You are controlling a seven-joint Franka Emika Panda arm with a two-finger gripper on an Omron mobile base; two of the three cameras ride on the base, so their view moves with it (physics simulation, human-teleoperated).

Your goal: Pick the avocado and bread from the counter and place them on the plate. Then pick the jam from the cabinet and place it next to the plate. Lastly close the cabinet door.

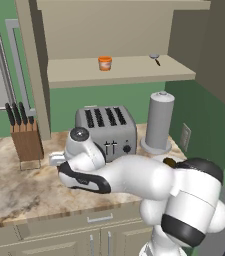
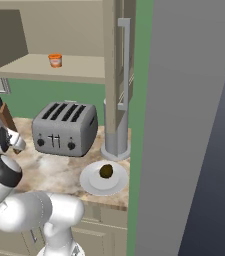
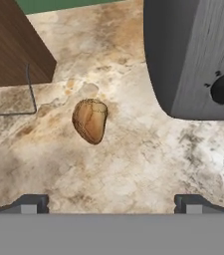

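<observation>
Currently: bread (image 3: 90,120) lies on counter (image 3: 133,164) between knife block (image 3: 11,42) and toaster (image 3: 193,55); light, crumbly, best pinched across its narrow middle. Gripper (image 3: 111,203) spread wide, holding nothing.

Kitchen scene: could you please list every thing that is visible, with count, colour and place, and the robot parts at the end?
avocado: one, dark olive-brown, on the plate
plate: one, white, on the counter in front of the grey cylinder
bread: one, tan-brown, on the counter between knife block and toaster, below the open gripper
jam: one, orange, on the cabinet shelf
cabinet: one, beige, on the wall above the counter, door open
counter: one, beige-brown marbled
toaster: one, grey, four slots, on the counter
knife block: one, brown, dark handles, left on the counter
grey cylinder: one, upright, right of the toaster
small dark utensil: one, on the shelf, right of the jam
gripper: one, dark tips, open, above the bread
</observation>
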